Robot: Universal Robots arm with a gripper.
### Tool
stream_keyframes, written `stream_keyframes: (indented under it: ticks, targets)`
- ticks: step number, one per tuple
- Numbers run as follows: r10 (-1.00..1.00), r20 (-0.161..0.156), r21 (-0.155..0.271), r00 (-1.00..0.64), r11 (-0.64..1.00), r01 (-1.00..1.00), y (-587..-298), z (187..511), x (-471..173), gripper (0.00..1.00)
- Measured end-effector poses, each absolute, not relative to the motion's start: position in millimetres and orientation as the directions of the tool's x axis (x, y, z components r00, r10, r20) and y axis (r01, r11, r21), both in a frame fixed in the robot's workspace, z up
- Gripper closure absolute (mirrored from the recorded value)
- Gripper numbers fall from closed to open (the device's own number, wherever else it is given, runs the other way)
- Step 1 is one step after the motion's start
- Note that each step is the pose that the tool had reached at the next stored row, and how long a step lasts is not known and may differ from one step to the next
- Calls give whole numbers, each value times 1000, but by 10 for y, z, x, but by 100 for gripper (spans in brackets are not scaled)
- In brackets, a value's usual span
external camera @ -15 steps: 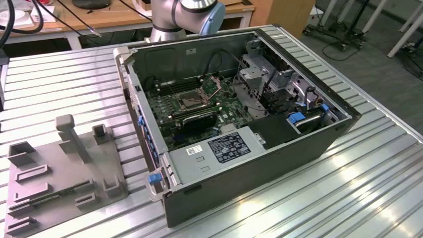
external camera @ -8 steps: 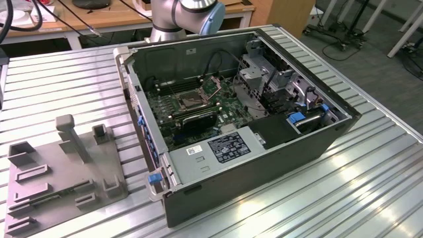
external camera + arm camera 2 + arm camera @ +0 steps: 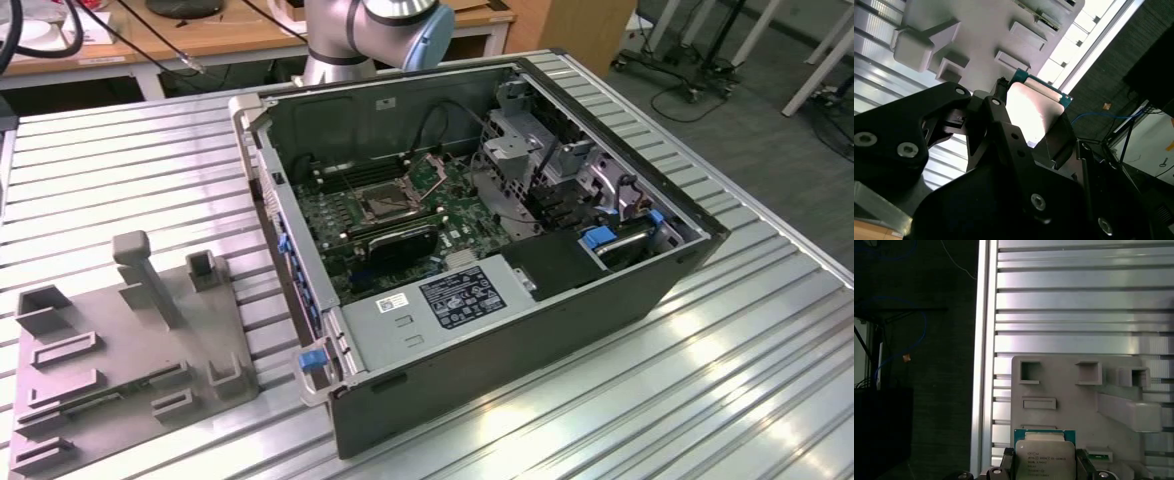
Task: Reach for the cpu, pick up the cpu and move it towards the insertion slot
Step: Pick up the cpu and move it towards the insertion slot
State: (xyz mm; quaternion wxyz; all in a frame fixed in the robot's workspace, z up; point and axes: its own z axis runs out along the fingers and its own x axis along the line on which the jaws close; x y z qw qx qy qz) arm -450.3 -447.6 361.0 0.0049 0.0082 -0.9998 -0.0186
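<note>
Silvery-white cpu with a green rim, clamped at two opposite edges between the black fingers of the gripper, over the grey fixture on the ribbed metal table. In the exterior view, the insertion slot sits inside the open computer case, well apart from the fixture.

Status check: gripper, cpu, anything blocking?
Gripper shut on the cpu. Cpu held above the grey fixture plate, off it. Insertion slot sits in the open case, nothing over it in the exterior view.
</note>
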Motion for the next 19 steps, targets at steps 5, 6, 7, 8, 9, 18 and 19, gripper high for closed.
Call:
stream_keyframes:
  ticks: [5, 6, 7, 8, 9, 18, 19]
  targets:
    - [-17, 9, 37, -1000, 999, -16, -4476, 3635, -4503, 45]
    - [-17, 9, 37, -1000, 999, -16, -4476, 3641, -4503, 45]
    - [-17, 10, 37, -1000, 999, -16, -4476, 3646, -4503, 45]
    - [-17, 9, 37, -1000, 999, -16, -4476, 3651, -4503, 45]
    - [-17, 10, 37, -1000, 999, -16, -4476, 3656, -4503, 45]
    - [-17, 9, 37, -1000, 999, -16, -4476, 3694, -4503, 45]
    - [-17, 9, 37, -1000, 999, -16, -4476, 3694, -4503, 45]
